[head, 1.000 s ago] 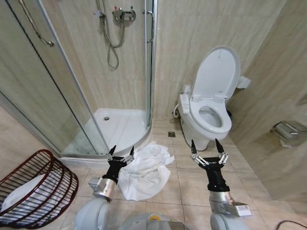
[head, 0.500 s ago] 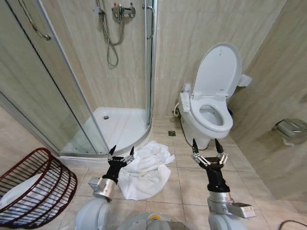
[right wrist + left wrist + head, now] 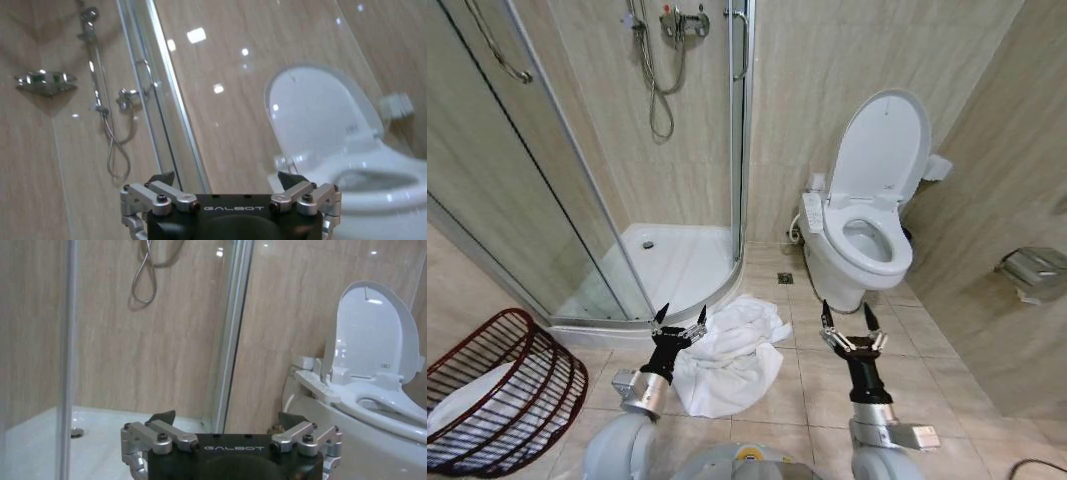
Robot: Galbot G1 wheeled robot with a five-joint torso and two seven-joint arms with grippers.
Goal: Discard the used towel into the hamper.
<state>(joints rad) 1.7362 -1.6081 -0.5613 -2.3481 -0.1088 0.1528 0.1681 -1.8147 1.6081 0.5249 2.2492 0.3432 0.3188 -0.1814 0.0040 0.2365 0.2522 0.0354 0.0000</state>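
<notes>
Head view: the right gripper (image 3: 844,322) has swung inward over the last half second, from a spot nearer the toilet (image 3: 859,240) toward the middle of the tiled floor, its fingers spread wide and holding nothing. The left gripper (image 3: 678,325) has not moved; it hovers, likewise open and empty, at the left edge of the used towel (image 3: 729,352), which lies crumpled on the tiles beside the curved shower enclosure (image 3: 617,160). The hamper (image 3: 497,395), tipped toward the robot at its far left, sits well apart from the towel with something pale already inside. The shift suggests the right arm is closing on the towel, though no grasp has begun.

Both wrist views look straight ahead at wall height, across open fingertips to the shower glass, hose and raised toilet lid; only from the head camera can the towel on the floor and the hamper be placed.
</notes>
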